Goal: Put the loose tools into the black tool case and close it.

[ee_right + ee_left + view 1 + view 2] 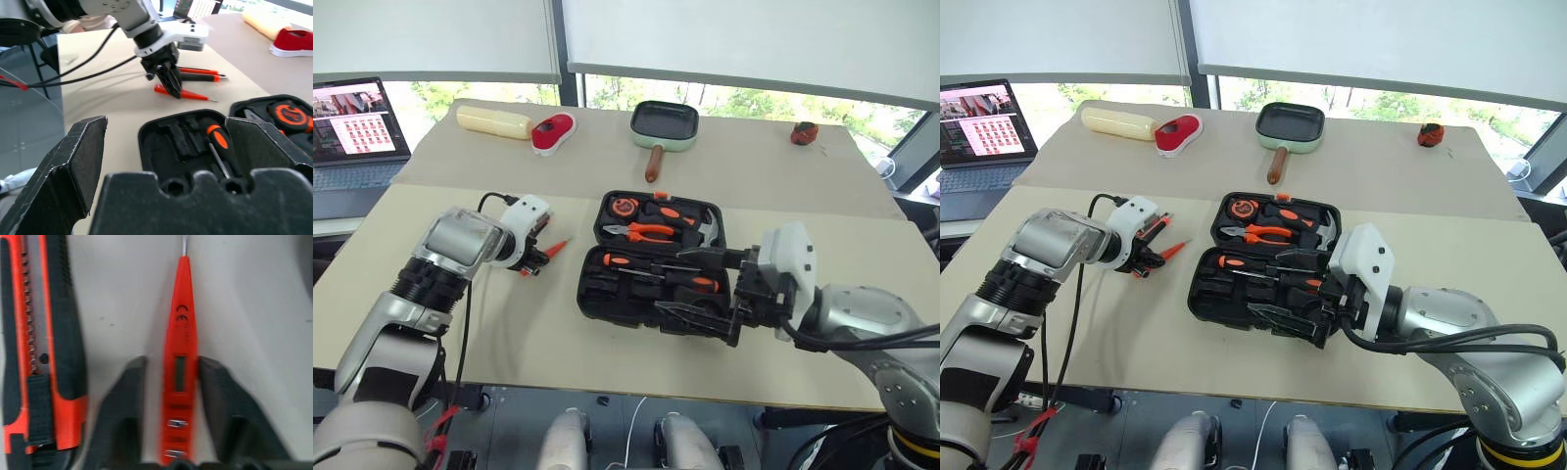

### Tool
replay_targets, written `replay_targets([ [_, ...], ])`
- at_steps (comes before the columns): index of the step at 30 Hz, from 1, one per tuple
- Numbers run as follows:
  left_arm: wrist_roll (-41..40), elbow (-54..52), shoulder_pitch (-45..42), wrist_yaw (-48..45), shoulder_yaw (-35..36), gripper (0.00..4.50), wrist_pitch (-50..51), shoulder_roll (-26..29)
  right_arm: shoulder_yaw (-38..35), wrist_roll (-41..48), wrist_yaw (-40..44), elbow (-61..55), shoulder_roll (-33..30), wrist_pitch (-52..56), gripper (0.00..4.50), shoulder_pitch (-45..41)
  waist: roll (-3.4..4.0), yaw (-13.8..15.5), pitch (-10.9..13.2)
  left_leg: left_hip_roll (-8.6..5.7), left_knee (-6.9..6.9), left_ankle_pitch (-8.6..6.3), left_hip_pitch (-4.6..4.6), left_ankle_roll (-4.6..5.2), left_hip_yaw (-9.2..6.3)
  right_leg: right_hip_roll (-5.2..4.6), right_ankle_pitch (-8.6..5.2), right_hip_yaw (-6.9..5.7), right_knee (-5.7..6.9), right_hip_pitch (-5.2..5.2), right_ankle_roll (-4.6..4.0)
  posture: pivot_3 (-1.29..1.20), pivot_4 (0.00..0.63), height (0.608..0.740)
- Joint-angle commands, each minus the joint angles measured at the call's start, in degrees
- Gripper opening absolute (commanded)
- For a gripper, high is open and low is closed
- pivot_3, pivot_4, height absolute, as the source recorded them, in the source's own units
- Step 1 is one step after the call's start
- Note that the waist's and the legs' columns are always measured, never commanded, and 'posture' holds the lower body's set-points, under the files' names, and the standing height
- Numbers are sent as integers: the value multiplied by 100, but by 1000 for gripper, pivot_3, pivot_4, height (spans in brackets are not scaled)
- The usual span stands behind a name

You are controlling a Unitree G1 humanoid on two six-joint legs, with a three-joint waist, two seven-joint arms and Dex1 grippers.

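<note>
My left gripper (pixel 172 382) is down on the table (pixel 509 333) with its two black fingers (pixel 124 391) set either side of the slim orange tester pen (pixel 180 362); they sit right against the pen's flanks, pinching it or very nearly so, low on its body with the metal tip pointing away from me. Just beside it, parallel, lies the orange-black utility knife (pixel 46 347), not touched. My right gripper (pixel 161 196) hangs spread wide and empty at the near edge of the black tool case (pixel 656 259), which lies open on the table, lid flat, with pliers, a tape measure and screwdrivers already in their slots. The pen and knife are well off to the left of the case. What worries me: the pen is thin and smooth, and held so near its butt it may pivot and droop at the tip when I lift, or squirt out if my fingers are not square on it. The knife is close enough that a finger could nudge it as I rise. My spread right fingers, so near the case rim, could shove the case and shift the slot I am aiming for.
</note>
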Motion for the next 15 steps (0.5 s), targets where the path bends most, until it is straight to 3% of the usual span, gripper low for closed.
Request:
replay_targets([
  [1,117,184,163,-166,-15,436,-46,35,-290,189,-17,-192,-163,-125,4500,111,0,-3,0,0,0,0,0,0,0,0,0,0,0,0,0,0,150,740],
  [5,299,181,100,-467,191,435,-808,341,-517,249,44,-212,-389,-93,4500,458,0,-8,0,1,0,0,0,0,-1,2,0,0,2,-2,0,0,150,740],
  [9,471,33,-10,-1464,423,435,-3434,694,-954,436,163,-283,-722,21,4500,1168,-9,1,6,5,0,0,-20,0,-3,4,1,-4,-3,-15,-2,0,150,740],
  [15,431,-44,-190,-3143,350,435,-5450,531,-1047,321,94,-355,-897,-131,4500,1500,-9,36,6,0,7,0,-24,1,-1,-7,3,-10,-16,-4,3,0,150,740],
])
